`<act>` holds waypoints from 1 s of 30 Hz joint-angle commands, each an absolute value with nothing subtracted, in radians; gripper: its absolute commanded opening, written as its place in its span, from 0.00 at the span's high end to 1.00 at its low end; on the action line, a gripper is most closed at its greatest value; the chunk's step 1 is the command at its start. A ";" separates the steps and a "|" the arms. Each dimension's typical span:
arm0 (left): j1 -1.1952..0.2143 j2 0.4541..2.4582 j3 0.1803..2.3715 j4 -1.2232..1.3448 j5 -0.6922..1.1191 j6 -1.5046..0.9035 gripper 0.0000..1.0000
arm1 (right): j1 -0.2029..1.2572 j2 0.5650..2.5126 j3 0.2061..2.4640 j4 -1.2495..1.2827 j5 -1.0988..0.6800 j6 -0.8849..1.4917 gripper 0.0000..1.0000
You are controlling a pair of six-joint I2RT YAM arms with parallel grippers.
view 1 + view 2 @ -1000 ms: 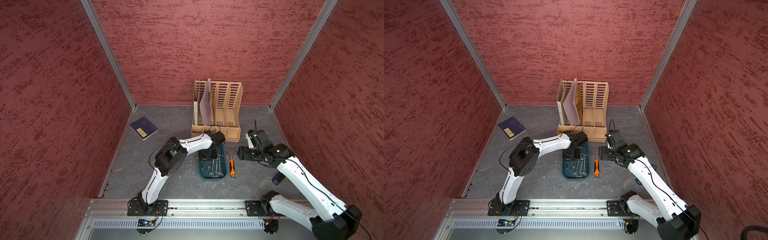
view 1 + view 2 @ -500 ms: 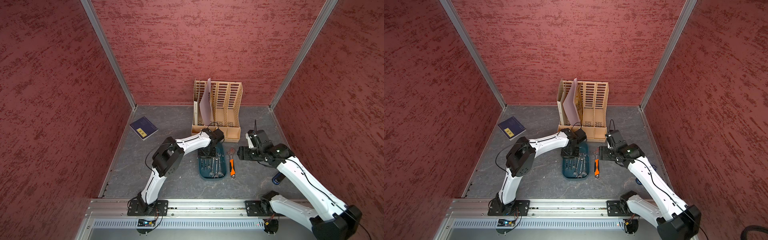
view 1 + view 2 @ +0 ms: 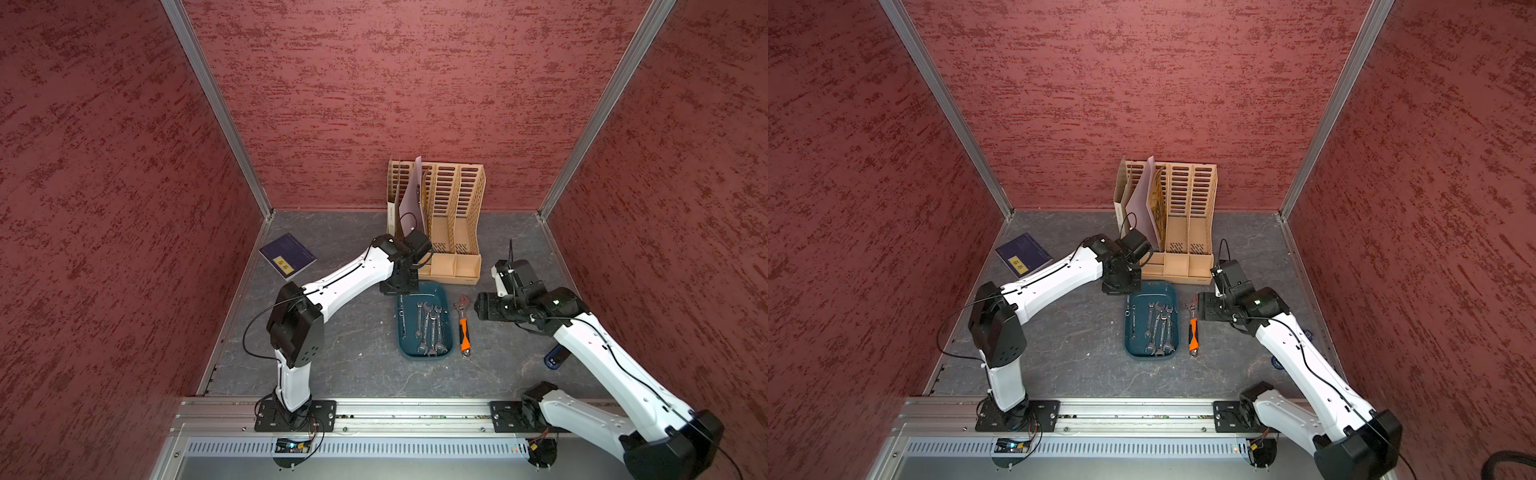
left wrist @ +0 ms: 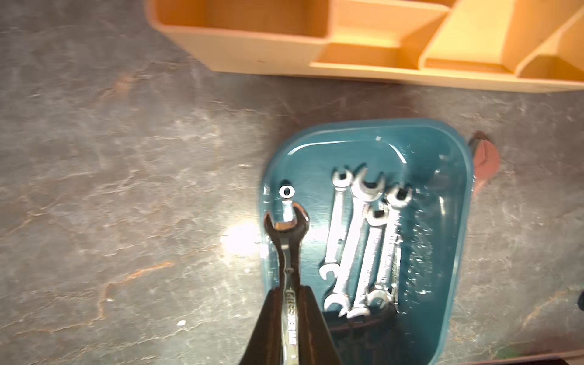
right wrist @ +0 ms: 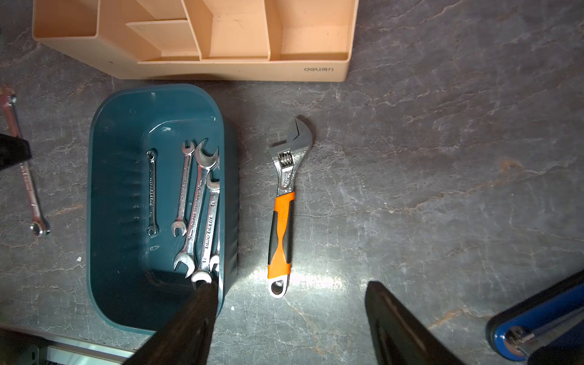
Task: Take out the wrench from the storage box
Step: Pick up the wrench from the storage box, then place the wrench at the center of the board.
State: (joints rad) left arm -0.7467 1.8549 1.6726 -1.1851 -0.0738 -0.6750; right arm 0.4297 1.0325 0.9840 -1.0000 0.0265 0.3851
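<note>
Wrench (image 4: 288,252), slim polished steel, is pinched in left jaws by the glossy teal storage box (image 4: 452,196); right jaws gape.

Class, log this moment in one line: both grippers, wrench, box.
left gripper: shut on wrench | wrench: held beside storage box | right gripper: open, empty | other wrenches: in box

Teal storage box (image 5: 120,196); seemingly navy booklet (image 3: 291,251)
</note>
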 commanded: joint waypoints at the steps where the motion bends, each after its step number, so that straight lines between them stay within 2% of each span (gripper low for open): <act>1: -0.703 1.815 1.583 -1.164 -0.082 -0.650 0.90 | 0.422 1.035 0.977 -0.989 0.041 0.389 0.21; 11: -0.626 1.813 1.317 -0.965 0.014 -0.632 0.90 | 0.423 1.057 0.978 -0.989 0.026 0.391 0.21; 30: -0.621 1.931 1.225 -0.838 0.061 -0.599 0.91 | 0.423 1.120 1.015 -1.014 -0.087 0.429 0.22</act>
